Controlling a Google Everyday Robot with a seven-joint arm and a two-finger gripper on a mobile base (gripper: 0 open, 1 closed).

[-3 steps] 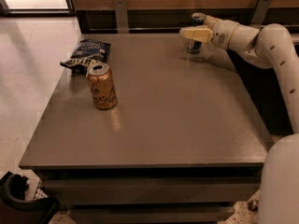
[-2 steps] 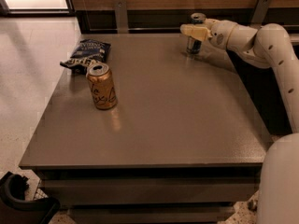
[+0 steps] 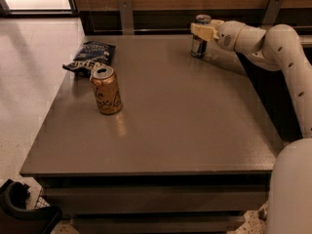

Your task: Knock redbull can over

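Note:
The redbull can (image 3: 198, 44) is slim, dark blue and silver, with a silver top. It stands upright at the far edge of the grey table (image 3: 180, 116), right of centre. My gripper (image 3: 203, 31) reaches in from the right on a white arm. It sits against the can's upper part, covering its middle. The can's top shows above the gripper and its lower half below it.
A wider gold can (image 3: 106, 90) with script lettering stands upright on the left of the table. A dark blue chip bag (image 3: 91, 55) lies behind it near the far left corner. A wooden wall with metal brackets runs behind the table. My white base is at the lower right.
The gripper has stayed at the redbull can, shifting only slightly. The can remains upright. The gold can and the bag have not moved.

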